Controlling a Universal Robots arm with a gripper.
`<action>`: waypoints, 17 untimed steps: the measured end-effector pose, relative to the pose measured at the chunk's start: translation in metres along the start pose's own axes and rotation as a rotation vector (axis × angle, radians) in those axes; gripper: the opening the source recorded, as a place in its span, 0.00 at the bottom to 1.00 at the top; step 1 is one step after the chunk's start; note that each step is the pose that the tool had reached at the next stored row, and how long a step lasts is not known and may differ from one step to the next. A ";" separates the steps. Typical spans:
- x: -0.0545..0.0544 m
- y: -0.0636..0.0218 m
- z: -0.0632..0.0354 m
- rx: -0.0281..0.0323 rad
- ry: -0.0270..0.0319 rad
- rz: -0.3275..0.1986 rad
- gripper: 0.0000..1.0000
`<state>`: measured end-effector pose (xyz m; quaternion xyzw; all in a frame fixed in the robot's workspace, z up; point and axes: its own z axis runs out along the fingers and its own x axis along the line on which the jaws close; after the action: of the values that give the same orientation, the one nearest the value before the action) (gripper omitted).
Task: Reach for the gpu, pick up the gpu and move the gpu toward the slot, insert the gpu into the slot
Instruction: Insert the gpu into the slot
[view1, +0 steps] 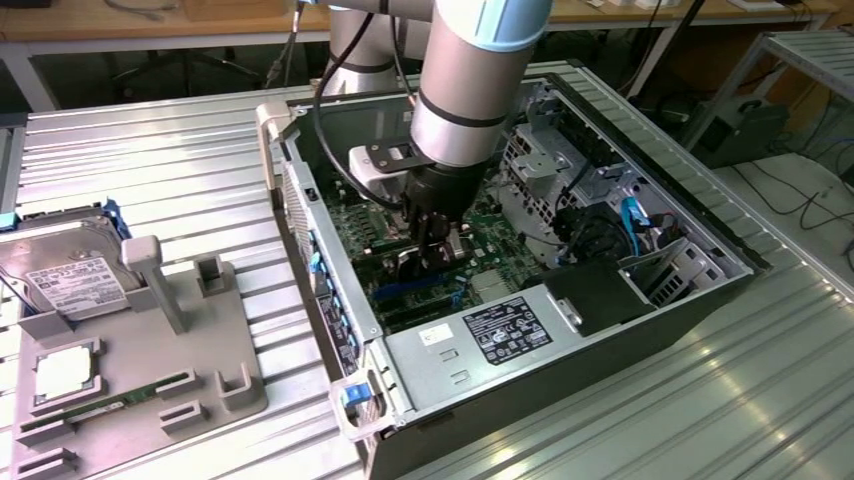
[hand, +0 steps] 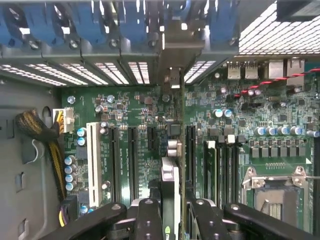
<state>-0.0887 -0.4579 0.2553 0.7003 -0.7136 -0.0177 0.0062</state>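
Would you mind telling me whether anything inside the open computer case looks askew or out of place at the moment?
Nothing stands out. The gripper holds the gpu edge-on above the motherboard, in line with the expansion slots; nothing there looks loose or damaged.

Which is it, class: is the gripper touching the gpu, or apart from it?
Touching. In the wrist view the gripper has its fingers pressed against both sides of the gpu, held edge-on above the motherboard.

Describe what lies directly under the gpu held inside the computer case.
Under the gpu, held edge-on by the gripper, lies the green motherboard with its expansion slots. The card hides whatever lies straight beneath it.
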 end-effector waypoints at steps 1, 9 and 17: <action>0.000 0.0000 0.0000 0.0001 0.0000 0.000 0.27; 0.000 0.0000 -0.0001 0.0001 0.0001 0.000 0.27; 0.000 -0.0002 0.0081 -0.0001 0.0004 0.000 0.27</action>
<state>-0.0887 -0.4580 0.2472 0.7003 -0.7136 -0.0176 0.0063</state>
